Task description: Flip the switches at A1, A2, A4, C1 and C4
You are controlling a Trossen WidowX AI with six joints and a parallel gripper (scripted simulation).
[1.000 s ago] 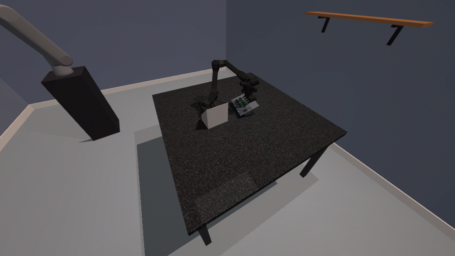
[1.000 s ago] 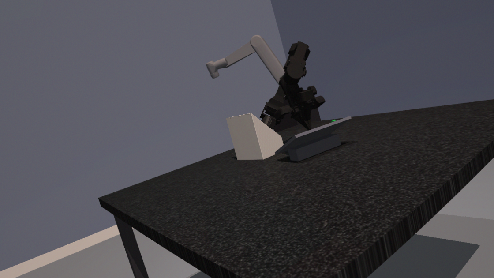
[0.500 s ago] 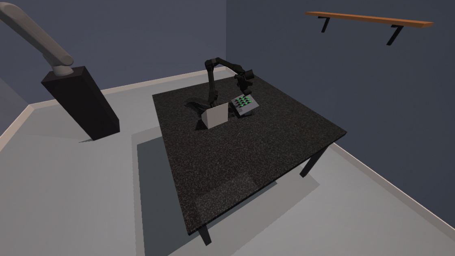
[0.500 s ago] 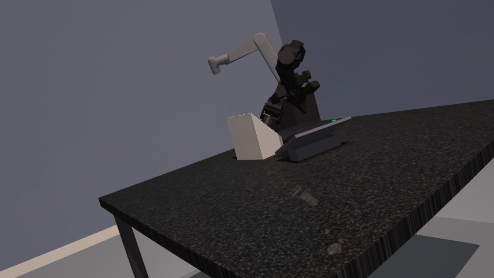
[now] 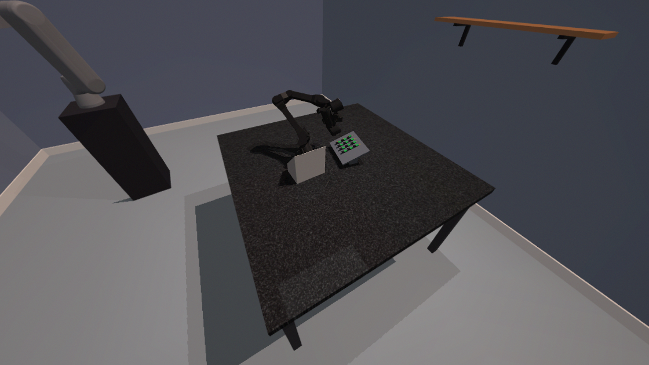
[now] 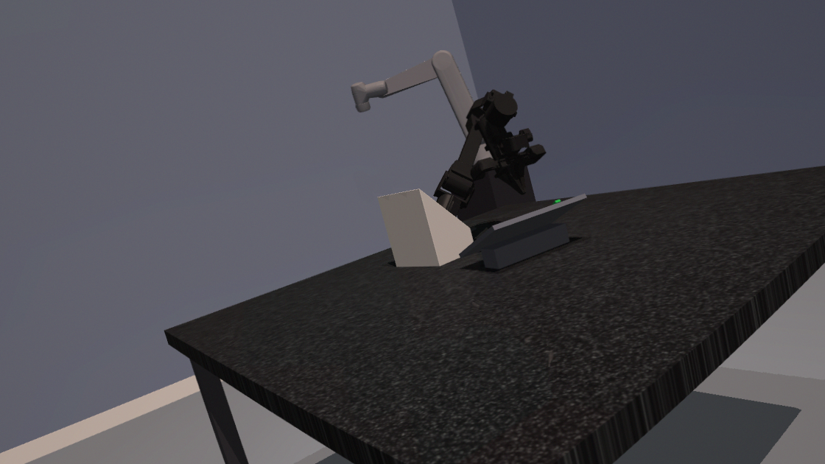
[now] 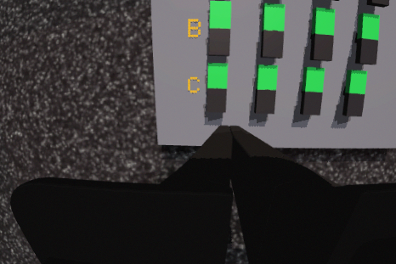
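Twelve green-and-dark rocker switches sit on the tilted grey panel (image 7: 170, 30) on the black speckled desk (image 7: 74, 59), and my tool (image 7: 231, 132), pinched fully together on nothing, hovers off the panel's near edge, with C1 (image 7: 216, 87) just ahead in line with the tip, its long axis running away from me.

Matt grey panel (image 7: 170, 30), speckled stone-look table (image 5: 358, 227), wood shelf (image 5: 526, 26).

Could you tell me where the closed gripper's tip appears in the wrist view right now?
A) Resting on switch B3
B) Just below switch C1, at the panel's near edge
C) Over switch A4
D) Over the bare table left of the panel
B: the shut gripper tapers to a point just beneath switch C1, over the near edge of the panel.
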